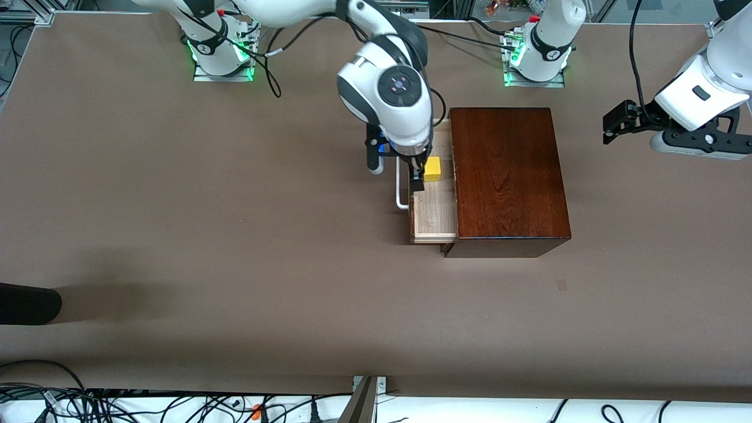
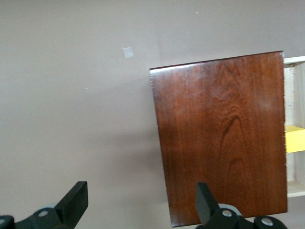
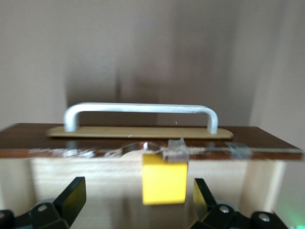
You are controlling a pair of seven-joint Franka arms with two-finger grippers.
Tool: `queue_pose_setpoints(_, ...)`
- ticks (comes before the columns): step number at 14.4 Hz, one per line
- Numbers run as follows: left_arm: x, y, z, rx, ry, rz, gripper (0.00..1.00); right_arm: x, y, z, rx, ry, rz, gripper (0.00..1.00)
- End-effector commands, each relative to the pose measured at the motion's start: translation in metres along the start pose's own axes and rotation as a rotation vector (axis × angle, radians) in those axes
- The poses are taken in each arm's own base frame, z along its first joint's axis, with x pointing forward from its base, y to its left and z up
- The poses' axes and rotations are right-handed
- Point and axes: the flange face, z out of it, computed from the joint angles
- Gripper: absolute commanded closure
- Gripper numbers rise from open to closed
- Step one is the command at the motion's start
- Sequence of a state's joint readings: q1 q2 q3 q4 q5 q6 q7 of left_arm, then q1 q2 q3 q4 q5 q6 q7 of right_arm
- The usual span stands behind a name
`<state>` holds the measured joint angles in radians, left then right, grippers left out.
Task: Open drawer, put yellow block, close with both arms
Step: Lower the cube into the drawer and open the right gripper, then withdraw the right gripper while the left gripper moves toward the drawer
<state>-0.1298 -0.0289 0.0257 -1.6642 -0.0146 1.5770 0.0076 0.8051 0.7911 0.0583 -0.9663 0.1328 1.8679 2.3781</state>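
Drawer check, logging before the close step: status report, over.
Right pincer open over the drawer, which is pulled out. Yellow block inside it, released. Left pincer open, waiting beside the wooden box. Nothing blocking the handle.

Illumination is even and bright from overhead across the matte brown table surface. A soft, diffuse shadow lies on the table toward the right arm's end, near the front camera. The glossy dark reddish-brown wooden box shows a faint sheen along its top edges. Green base lights glow locally. The right wrist view is soft: the white U-shaped bar handle and small bright yellow cube show blurred edges. The left wrist view is sharper.
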Motion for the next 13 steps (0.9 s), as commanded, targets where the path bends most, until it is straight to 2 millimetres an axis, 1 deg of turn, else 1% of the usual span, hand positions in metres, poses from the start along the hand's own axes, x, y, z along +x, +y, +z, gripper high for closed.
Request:
queue_pose_setpoints(1,0.002,0.001,0.001,-0.036,-0.033,0.01,0.0,0.032,-0.015,-0.08,-0.026,-0.038,-0.004,0.0)
queue_pose_setpoints(2,0.001,0.004,0.002,-0.036,-0.047,0.017,0.0,0.053,-0.025,-0.098,-0.042,-0.028,-0.064,0.0)
queue_pose_setpoints(3,-0.001,0.007,0.006,-0.036,-0.073,0.023,0.0,0.075,-0.035,-0.11,-0.065,-0.009,-0.142,0.0)
queue_pose_setpoints(4,-0.002,0.008,0.007,-0.036,-0.082,0.025,0.0,0.102,-0.046,-0.129,-0.08,0.005,-0.239,0.0)
queue_pose_setpoints(5,-0.001,0.01,0.01,-0.036,-0.09,0.029,0.0,0.126,-0.05,-0.144,-0.108,0.029,-0.353,0.0)
queue_pose_setpoints(6,0.002,0.013,0.014,-0.035,-0.098,0.035,0.0,0.159,-0.063,-0.15,-0.131,0.055,-0.466,0.0)
queue_pose_setpoints(7,0.004,0.024,0.02,-0.035,-0.108,0.062,0.0,0.189,-0.072,-0.161,-0.144,0.07,-0.554,0.0)
queue_pose_setpoints(8,0.006,0.031,0.023,-0.035,-0.114,0.1,0.0,0.223,-0.081,-0.165,-0.171,0.09,-0.64,0.0)
queue_pose_setpoints(9,0.008,0.041,0.031,-0.033,-0.132,0.152,0.0,0.258,-0.087,-0.172,-0.193,0.099,-0.737,0.0)
queue_pose_setpoints(10,0.01,0.055,0.041,-0.034,-0.156,0.22,0.0,0.293,-0.09,-0.178,-0.212,0.099,-0.822,0.0)
queue_pose_setpoints(11,0.011,0.061,0.05,-0.038,-0.188,0.278,0.0,0.33,-0.091,-0.182,-0.232,0.091,-0.907,0.0)
queue_pose_setpoints(12,0.014,0.075,0.062,-0.04,-0.219,0.343,0.0,0.368,-0.09,-0.194,-0.23,0.078,-0.996,0.0)
queue_pose_setpoints(13,0.015,0.088,0.07,-0.039,-0.234,0.391,0.0,0.399,-0.088,-0.204,-0.222,0.071,-1.086,0.0)
